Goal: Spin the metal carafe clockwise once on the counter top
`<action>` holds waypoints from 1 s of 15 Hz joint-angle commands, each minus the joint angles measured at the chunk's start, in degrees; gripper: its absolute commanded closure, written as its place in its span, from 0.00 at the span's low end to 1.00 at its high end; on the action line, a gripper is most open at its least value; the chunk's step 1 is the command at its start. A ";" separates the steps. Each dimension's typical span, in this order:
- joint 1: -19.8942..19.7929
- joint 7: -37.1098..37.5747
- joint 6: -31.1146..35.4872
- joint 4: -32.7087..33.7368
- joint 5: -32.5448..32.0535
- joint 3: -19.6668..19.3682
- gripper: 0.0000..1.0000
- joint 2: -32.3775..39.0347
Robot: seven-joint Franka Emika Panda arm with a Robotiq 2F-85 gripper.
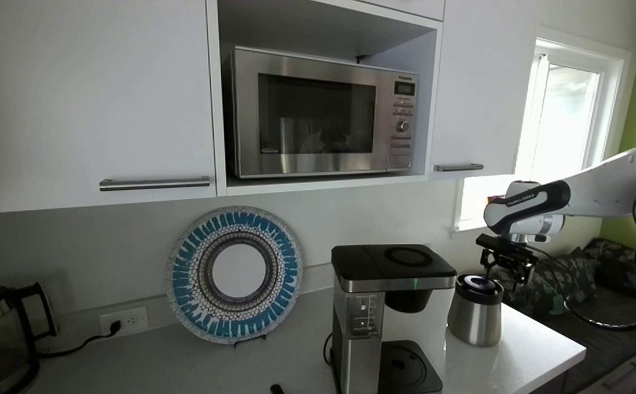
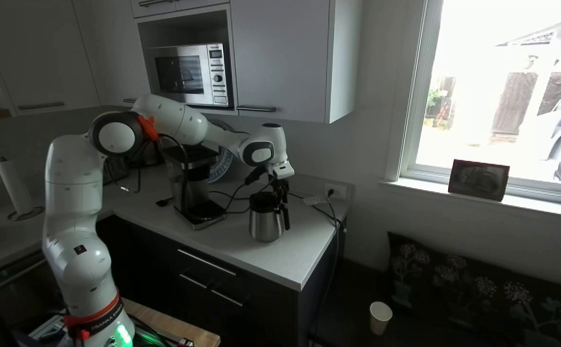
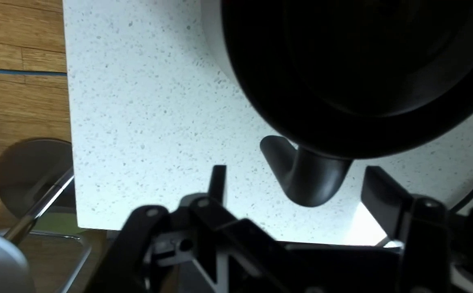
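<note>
The metal carafe (image 1: 475,323) stands upright on the pale counter top (image 1: 536,350), near its end. It also stands there in an exterior view (image 2: 265,227). In the wrist view its black top (image 3: 301,118) fills the upper right, and its dark handle (image 3: 315,181) points toward the gripper. My gripper (image 3: 294,169) is open, with one finger on each side of the handle and visible space between handle and both fingers. In both exterior views the gripper (image 1: 505,278) (image 2: 281,193) points down at the carafe's handle side. The carafe partly hides the fingers in an exterior view.
A coffee machine (image 1: 359,334) (image 2: 193,185) stands beside the carafe. Cables (image 2: 316,208) lie behind it near the wall outlet. The counter's edge (image 3: 73,162) is close by. A patterned round plate (image 1: 235,323) leans on the wall. Cabinets (image 2: 280,58) hang above.
</note>
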 commanded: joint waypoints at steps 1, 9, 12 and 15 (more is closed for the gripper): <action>0.02 0.45 -0.54 1.25 2.47 -0.26 0.47 1.15; -0.04 1.29 -0.64 2.55 3.23 -0.39 0.92 2.40; -0.06 1.63 -0.68 2.90 3.22 -0.43 0.92 2.72; 0.62 8.04 0.46 2.48 2.29 -1.28 0.92 2.38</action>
